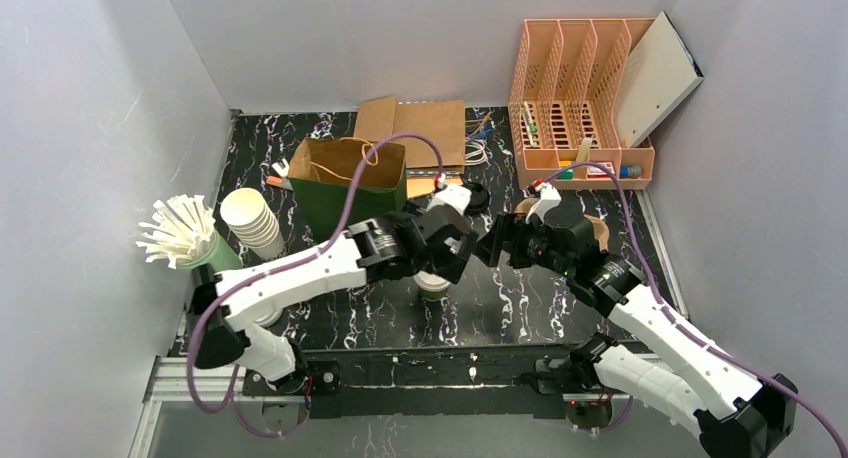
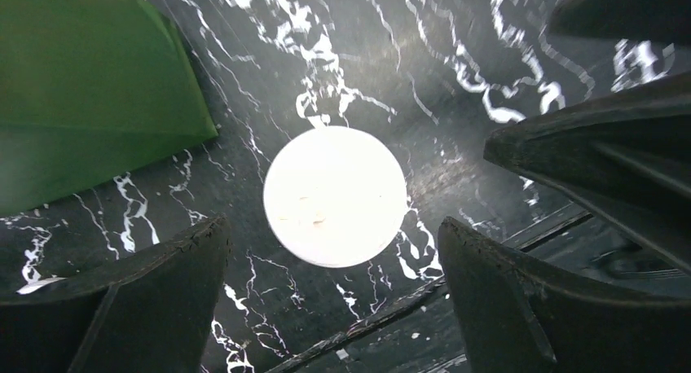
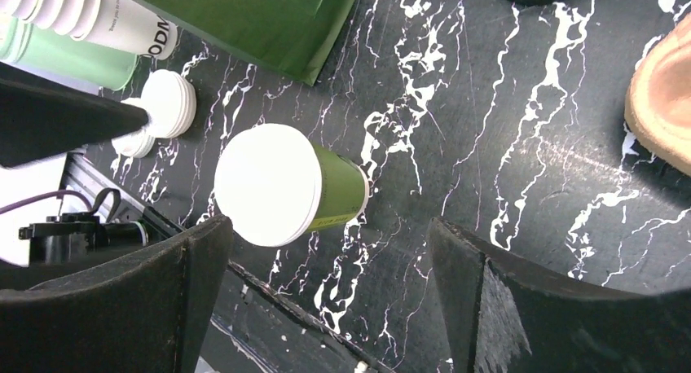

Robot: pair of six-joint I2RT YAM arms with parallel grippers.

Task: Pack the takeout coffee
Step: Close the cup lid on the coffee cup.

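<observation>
1. My left gripper point(image 2: 332, 230) is spread wide and holds nothing. It looks straight down, and the coffee cup's white lid point(image 2: 334, 195) sits directly beneath it, between the fingers, with bare table point(image 2: 407, 63) showing on both sides.
2. My right gripper point(image 3: 330, 225) is also spread wide and empty. From there the coffee cup point(image 3: 338, 190) stands upright, below and a little toward my left finger, and I see it at a slant, so its green wall shows under the lid.
3. Neither gripper touches the cup. I judge it stands lidded and upright so that it can be lifted without spilling.
4. The green bag point(image 1: 350, 183) stands just beyond my left gripper with its mouth open upward, which I take to be ready to receive the cup from above.
5. The packing itself looks not yet done, since the cup is outside the bag.
6. My two grippers hang close together over the one cup. I judge that only one should close on it, and the other should keep clear to avoid a knock.
</observation>
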